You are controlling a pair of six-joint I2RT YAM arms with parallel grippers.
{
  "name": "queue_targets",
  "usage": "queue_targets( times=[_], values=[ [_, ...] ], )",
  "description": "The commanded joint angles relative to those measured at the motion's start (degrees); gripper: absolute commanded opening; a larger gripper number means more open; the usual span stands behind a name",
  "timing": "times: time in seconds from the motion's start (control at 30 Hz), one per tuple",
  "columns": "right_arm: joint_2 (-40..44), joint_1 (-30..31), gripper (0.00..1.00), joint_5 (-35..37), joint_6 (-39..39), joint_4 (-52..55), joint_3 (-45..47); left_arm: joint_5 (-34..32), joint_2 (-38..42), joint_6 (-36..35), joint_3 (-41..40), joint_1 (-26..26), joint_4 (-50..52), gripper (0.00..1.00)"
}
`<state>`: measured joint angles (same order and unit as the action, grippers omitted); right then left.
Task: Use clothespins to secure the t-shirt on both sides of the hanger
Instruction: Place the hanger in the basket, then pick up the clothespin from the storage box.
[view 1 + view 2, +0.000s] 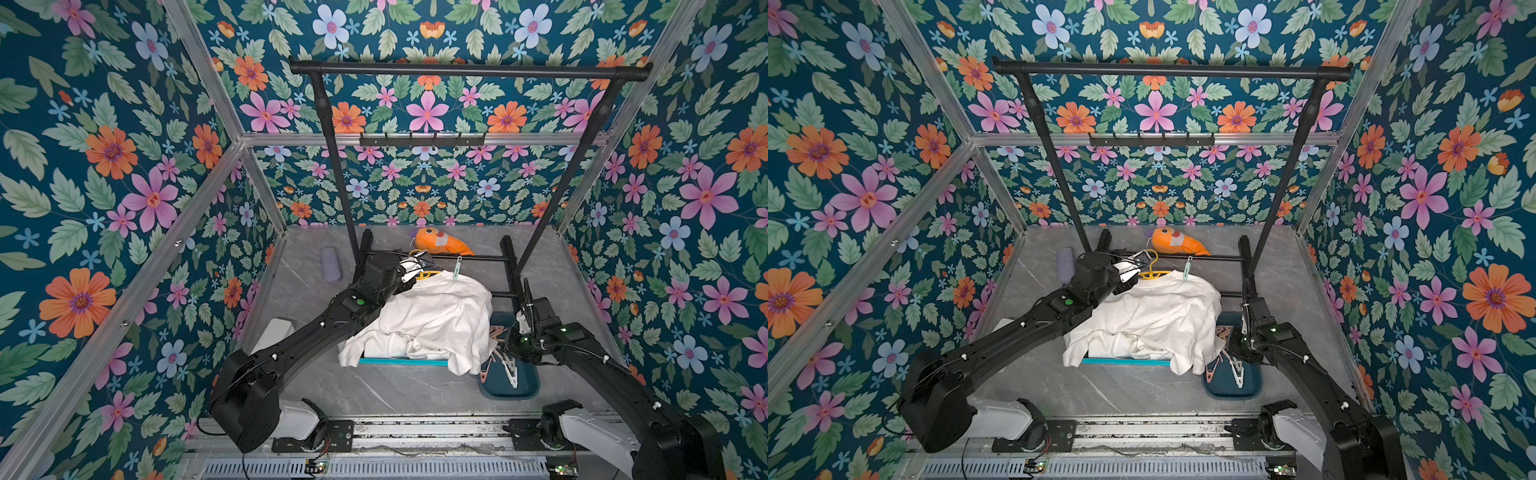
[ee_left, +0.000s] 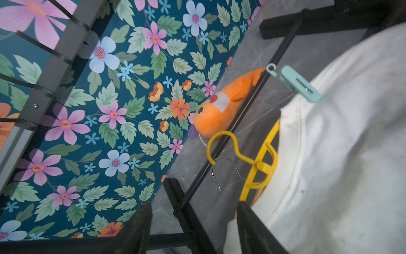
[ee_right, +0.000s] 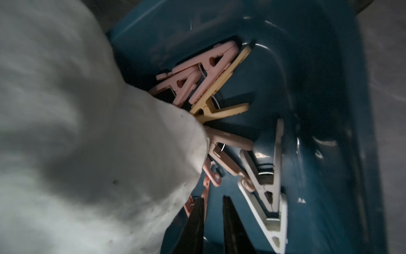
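Note:
A white t-shirt (image 1: 436,316) (image 1: 1158,316) lies on a yellow hanger (image 1: 428,275) (image 2: 259,162) in mid-table. A mint clothespin (image 1: 458,266) (image 2: 296,84) is clipped at its far right shoulder. My left gripper (image 1: 419,266) (image 2: 194,204) is open by the hanger hook, at the shirt's left shoulder; something white sits beside one finger. My right gripper (image 3: 213,196) is down in the blue tray (image 3: 318,110) among pink (image 3: 197,72), cream-yellow (image 3: 219,105) and white (image 3: 270,198) clothespins. Its fingers stand close together, and a pink clothespin (image 3: 206,187) runs along one finger's inner edge. Whether it is pinched is unclear.
The black garment rack (image 1: 469,70) stands over the back, its base bars just behind the shirt. An orange plush fish (image 1: 442,245) lies there, and a thin wire hook (image 2: 222,167). A purple roll (image 1: 331,264) and a white box (image 1: 276,332) are on the left. The shirt's hem drapes into the tray (image 1: 519,386).

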<state>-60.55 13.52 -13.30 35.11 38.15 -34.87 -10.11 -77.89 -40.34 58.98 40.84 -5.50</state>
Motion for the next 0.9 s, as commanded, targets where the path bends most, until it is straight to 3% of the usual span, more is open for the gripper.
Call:
queue_targets(
  times=[0.0,0.33,0.87],
  values=[
    [-2.2,0.2,0.20,2.1,1.3,-3.8,0.5,2.9,2.6,5.6,-0.7,0.0,1.0,0.65],
    [-8.4,0.5,0.20,8.1,0.5,-4.1,-0.6,7.9,11.7,15.9,-5.7,0.0,2.2,0.70],
    [-14.4,1.6,0.23,10.4,-1.7,-2.3,-1.7,8.3,16.0,19.1,-10.4,0.0,2.2,0.70]
  ],
)
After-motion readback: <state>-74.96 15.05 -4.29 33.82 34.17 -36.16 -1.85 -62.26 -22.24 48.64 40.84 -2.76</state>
